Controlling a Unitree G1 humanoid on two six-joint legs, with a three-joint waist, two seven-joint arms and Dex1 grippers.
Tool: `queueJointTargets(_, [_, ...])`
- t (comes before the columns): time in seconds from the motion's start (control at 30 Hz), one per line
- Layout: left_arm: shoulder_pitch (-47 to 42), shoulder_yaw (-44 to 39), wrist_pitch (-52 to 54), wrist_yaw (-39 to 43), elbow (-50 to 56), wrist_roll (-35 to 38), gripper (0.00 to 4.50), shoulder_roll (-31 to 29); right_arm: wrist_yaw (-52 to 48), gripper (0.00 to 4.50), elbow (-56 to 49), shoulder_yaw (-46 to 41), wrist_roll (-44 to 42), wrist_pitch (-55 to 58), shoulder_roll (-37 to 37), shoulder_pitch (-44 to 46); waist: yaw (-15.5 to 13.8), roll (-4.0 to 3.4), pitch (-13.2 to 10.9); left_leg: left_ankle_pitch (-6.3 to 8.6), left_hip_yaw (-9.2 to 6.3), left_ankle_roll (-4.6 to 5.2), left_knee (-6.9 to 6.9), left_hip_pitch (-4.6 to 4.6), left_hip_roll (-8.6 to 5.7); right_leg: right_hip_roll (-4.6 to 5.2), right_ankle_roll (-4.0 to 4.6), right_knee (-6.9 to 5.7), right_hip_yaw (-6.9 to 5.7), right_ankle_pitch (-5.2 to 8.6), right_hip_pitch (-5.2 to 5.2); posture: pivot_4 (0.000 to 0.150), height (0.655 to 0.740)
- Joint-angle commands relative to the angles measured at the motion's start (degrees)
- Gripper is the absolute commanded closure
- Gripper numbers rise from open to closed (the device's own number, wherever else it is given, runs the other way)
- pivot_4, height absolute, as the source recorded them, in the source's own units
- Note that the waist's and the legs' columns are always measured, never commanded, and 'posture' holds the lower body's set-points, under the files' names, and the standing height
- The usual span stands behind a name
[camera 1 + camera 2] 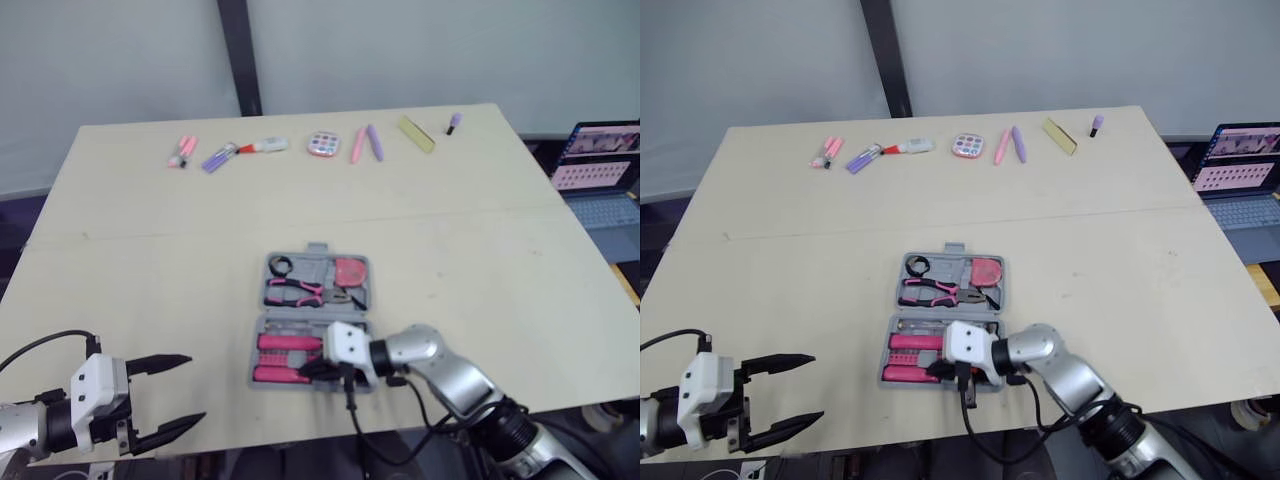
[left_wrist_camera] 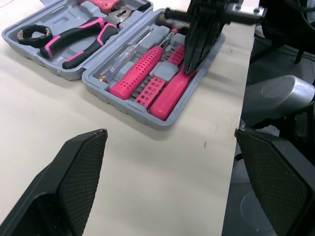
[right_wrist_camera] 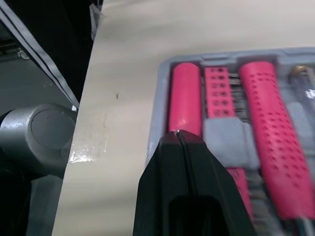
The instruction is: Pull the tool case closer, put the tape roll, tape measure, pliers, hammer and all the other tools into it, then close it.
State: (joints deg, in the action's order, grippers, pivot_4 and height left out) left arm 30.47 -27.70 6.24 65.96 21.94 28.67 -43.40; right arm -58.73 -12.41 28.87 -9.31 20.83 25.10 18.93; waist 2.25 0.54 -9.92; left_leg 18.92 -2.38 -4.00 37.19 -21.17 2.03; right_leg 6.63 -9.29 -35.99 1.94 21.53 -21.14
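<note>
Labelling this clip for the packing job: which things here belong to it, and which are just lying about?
Job: open tool case, holding pliers, black tape roll and pink-handled tools; right gripper, shut, tips at a pink handle.
Lying about: markers and pens along the table's far edge, round pink item, yellow-green strip, laptop.

pale beige wooden table (image 1: pixel 480 260) before a plain grey-white wall (image 1: pixel 420 50), dark vertical post (image 1: pixel 238 55) behind, open laptop (image 1: pixel 600 170) at right.

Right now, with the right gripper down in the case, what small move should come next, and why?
Probably lift the right gripper straight up out of the tool case. Its shut tips rest on the smooth pink handle, which looks seated in its slot; the case lies open, so closing likely follows.
</note>
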Motion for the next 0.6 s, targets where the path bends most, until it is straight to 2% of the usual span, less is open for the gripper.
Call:
queueJointTargets(0.03, [-0.9,0.8,0.9,-1.8,1.6,0.5,0.0,0.6,0.1,4.47,-13.2,-7.4,-8.3,8.4,2.3,0.8,-0.4,0.01,0.0,0.0,-0.01,0.0,-0.01,-0.01,0.0,0.0,0.0,-0.01,0.0,0.0,-0.02,0.15,0.74])
queueJointTargets(0.17, [-1.0,2.0,0.6,-3.4,1.6,-0.9,0.0,1.1,0.3,4.47,-21.0,-15.0,-14.4,14.1,8.3,-3.9,-0.9,0.05,0.0,0.08,-0.04,0.03,-0.02,-0.04,-0.01,0.02,0.0,0.01,-0.04,0.0,0.05,0.15,0.74])
queueJointTargets(0.37, [-1.6,2.5,0.9,-5.9,0.4,-1.1,0.0,2.8,-0.5,4.47,-23.3,-23.9,-17.2,16.6,19.5,-14.6,-0.9,0.06,0.0,0.15,-0.03,0.15,0.14,0.08,-0.03,0.0,-0.02,0.13,-0.05,-0.01,0.27,0.15,0.74])
queueJointTargets(0.47, [-1.6,1.7,0.4,-6.0,-1.3,-0.5,0.0,3.2,-1.8,3.69,-22.8,-27.3,-17.4,15.1,23.2,-19.6,-0.8,0.05,0.0,0.14,-0.03,0.14,0.11,0.11,-0.02,-0.01,-0.02,0.13,-0.04,-0.01,0.26,0.15,0.74])
queueJointTargets(0.57, [-1.1,2.5,-0.5,-6.1,-1.6,-1.3,0.0,3.9,-2.6,2.26,-21.5,-29.6,-17.1,13.1,25.2,-23.8,-0.8,0.05,0.0,0.14,-0.02,0.13,0.1,0.09,-0.03,0.0,-0.02,0.17,-0.04,-0.01,0.26,0.15,0.74])
queueJointTargets(0.6, [-0.9,2.9,-0.8,-6.4,-1.6,-1.7,0.0,4.2,-2.8,1.64,-21.0,-30.4,-16.8,12.3,25.7,-25.3,-0.8,0.06,0.0,0.14,-0.02,0.13,0.11,0.1,-0.03,0.0,-0.02,0.18,-0.04,-0.01,0.28,0.15,0.74])
